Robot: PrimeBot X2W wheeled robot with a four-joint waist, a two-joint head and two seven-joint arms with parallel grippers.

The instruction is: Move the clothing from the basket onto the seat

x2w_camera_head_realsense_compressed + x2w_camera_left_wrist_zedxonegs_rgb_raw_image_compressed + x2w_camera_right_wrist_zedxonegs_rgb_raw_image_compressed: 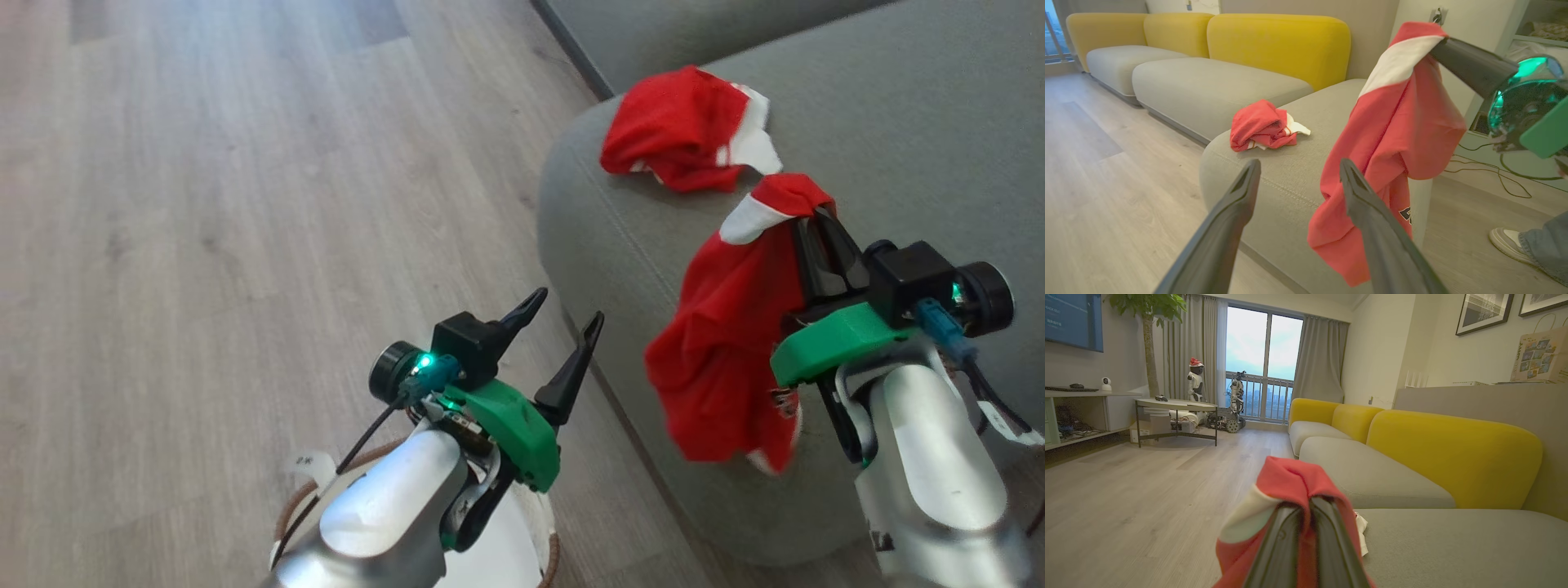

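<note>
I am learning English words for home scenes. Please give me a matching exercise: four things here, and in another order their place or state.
1. crumpled red garment
2. hanging red garment
3. left end effector
4. basket

A. open, holding nothing
B. on the floor
C. lying on the seat
D. pinched by the right end effector

Pairs: 1-C, 2-D, 3-A, 4-B

A: Location of the first garment (678, 131)?
B: On the seat (898, 122), near its corner.
A: The second garment (727, 351)?
B: Hanging from the right gripper (820, 224) at the seat's near edge, nearer the robot than the first. The basket (294, 500) stands on the floor (204, 245) left of the seat, under the left arm (384, 506).
</note>
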